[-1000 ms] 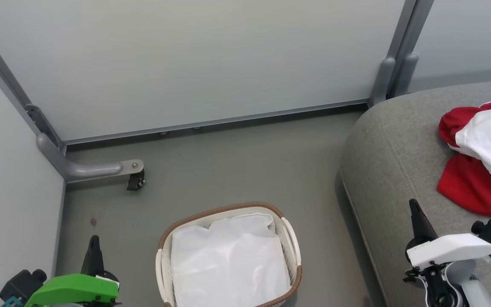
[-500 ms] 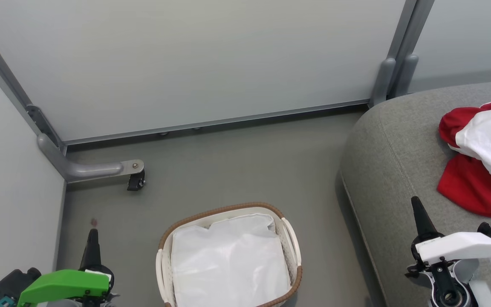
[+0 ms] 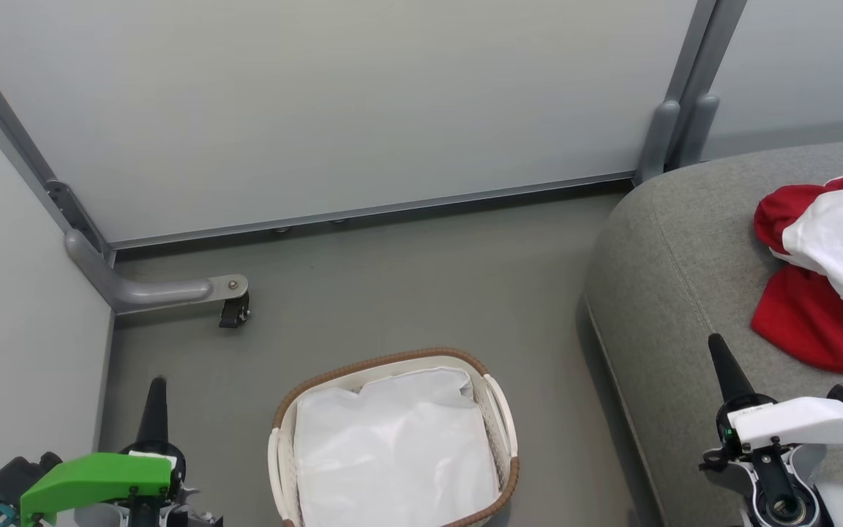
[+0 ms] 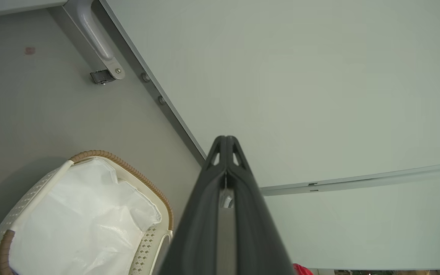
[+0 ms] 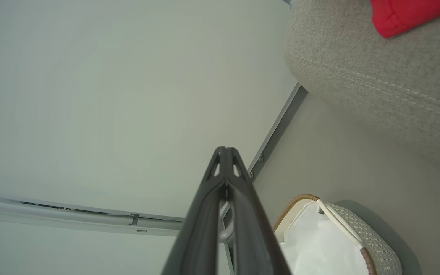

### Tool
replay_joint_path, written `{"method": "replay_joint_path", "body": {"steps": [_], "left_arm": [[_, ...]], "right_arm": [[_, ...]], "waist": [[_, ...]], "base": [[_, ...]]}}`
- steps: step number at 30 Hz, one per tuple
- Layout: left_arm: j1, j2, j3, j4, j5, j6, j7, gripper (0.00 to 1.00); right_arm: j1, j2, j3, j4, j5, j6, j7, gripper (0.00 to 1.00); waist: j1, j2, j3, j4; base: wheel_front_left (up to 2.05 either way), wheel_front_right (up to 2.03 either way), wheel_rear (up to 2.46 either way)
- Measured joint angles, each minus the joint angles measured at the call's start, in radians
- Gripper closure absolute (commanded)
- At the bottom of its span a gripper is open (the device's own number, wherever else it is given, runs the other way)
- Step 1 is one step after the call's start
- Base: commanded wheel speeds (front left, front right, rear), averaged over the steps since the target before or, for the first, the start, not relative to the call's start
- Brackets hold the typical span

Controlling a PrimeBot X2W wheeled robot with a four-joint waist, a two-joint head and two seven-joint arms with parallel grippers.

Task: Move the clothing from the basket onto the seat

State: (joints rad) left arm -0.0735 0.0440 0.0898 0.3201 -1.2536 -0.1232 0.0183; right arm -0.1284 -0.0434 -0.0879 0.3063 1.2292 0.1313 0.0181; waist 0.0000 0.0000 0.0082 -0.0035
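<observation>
Head view: the clothing [image 3: 809,322] is seen lying on the seat [image 3: 670,293], well apart from the basket [image 3: 392,360], in which a white liner [image 3: 392,446] is seen. The left gripper [image 3: 156,384] and the right gripper [image 3: 716,340] are held with fingers pressed together, nothing clamped.

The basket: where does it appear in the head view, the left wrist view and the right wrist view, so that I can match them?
Head view: the basket is at the bottom centre.
Left wrist view: the basket is in the lower left corner.
Right wrist view: the basket is at the lower right.
Shared landmark: the grey rail at the foot of the wall panel behind the basket.
</observation>
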Motion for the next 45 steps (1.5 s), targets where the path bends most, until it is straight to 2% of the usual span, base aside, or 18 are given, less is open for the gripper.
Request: {"method": "replay_joint_path", "body": {"steps": [45], "left_arm": [[-0.026,0.002,0.022,-0.07,-0.333,-0.004,0.091,1.0]], "right_arm": [[0.014,-0.003,-0.024,-0.058,0.358,-0.001,0.091,1.0]], "waist": [[0.0,0.0,-0.005,0.003]], "base": [[0.0,0.0,0.0]]}}
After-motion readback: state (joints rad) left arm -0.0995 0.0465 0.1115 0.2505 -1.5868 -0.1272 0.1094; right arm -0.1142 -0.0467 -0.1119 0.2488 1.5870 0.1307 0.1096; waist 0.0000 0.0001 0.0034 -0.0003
